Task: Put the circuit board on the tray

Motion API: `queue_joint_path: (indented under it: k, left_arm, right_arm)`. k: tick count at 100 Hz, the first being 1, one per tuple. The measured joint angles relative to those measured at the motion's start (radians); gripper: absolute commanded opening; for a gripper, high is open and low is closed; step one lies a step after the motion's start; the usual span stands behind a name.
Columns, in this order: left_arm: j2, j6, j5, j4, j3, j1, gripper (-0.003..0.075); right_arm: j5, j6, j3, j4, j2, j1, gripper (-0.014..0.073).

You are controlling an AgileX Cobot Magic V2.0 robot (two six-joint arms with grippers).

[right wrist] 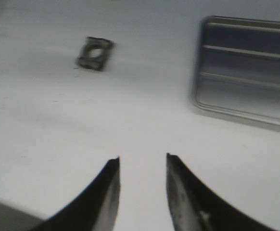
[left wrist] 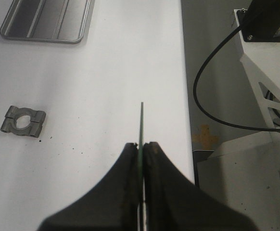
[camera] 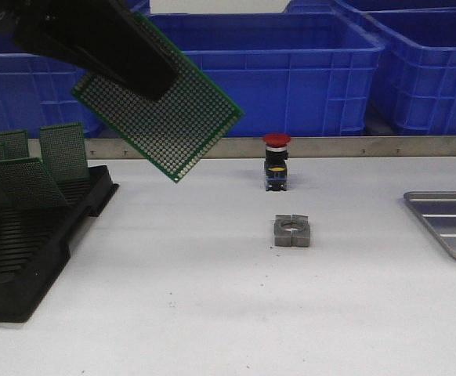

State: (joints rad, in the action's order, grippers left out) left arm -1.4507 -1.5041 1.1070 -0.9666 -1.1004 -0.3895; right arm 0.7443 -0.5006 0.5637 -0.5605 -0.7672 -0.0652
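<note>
The left claw (camera: 146, 74) is clenched on the circuit board (camera: 161, 113), holding it in the air above the white surface (camera: 212, 298), tilted so that one corner points down. In the front view the green board hangs well above the surface, to the left of the red-capped push button (camera: 276, 160) and higher than the black slotted rack (camera: 24, 243), where several more green boards (camera: 63, 150) stand in the slots. From the left wrist view the board (left wrist: 141, 130) shows edge-on as a thin green line pinched between the two dark fingers (left wrist: 128, 163) — nothing beneath it but bare surface. The tray (camera: 447, 223) lies flat at the far right of the surface, well apart from the board, and its floor with pale ridges holds nothing in the part that shows. A small grey metal clamp block (camera: 292, 231) lies between the board and the tray, just in front of the push button. The right claw (right wrist: 142, 185) is released — its fingers spread with open space between them — and it hovers over the surface near the tray (right wrist: 246, 72). Blue crates (camera: 291, 70) line the back.
</note>
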Motion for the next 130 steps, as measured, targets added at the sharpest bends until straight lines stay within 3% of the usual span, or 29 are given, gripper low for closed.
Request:
queue_joint_path:
  k: [17,30,42,51,76,83,108,111,120,130]
  left_arm:
    - [0.000,0.000,0.002,-0.002,0.000,0.000,-0.0017]
    - [0.000,0.000,0.002,-0.013,0.000,0.000,-0.0017]
    - [0.000,0.000,0.002,-0.019,0.000,0.000,-0.0017]
    - [0.000,0.000,0.002,-0.019,0.000,0.000,-0.0017]
    - [0.000,0.000,0.002,-0.019,0.000,0.000,-0.0017]
    - [0.000,0.000,0.002,-0.019,0.000,0.000,-0.0017]
    - [0.000,0.000,-0.003,-0.019,0.000,0.000,-0.0004]
    - [0.000,0.000,-0.003,-0.019,0.000,0.000,0.0022]
    - [0.000,-0.002,-0.005,-0.017,0.000,0.000,0.0149]
    - [0.000,-0.002,-0.005,-0.017,0.000,0.000,0.0379]
  right_arm:
    - [0.015,-0.460,0.013,-0.361,-0.119,0.088,0.0467]
    - [0.019,-0.810,0.013,-0.557,-0.215,0.187,0.0467]
    - [0.009,-1.056,0.019,-0.700,-0.304,0.281,0.0466]
    - [-0.002,-1.165,0.036,-0.782,-0.377,0.346,0.0466]
    - [-0.027,-1.246,0.159,-0.848,-0.565,0.488,0.0464]
    - [-0.027,-1.246,0.193,-0.851,-0.606,0.511,0.0424]
    - [-0.012,-1.248,0.234,-0.857,-0.654,0.535,-0.0031]
    - [-0.009,-1.248,0.234,-0.857,-0.654,0.535,-0.0072]
    - [0.014,-1.255,0.234,-0.851,-0.654,0.535,-0.0063]
    - [0.021,-1.255,0.234,-0.855,-0.654,0.535,-0.0063]
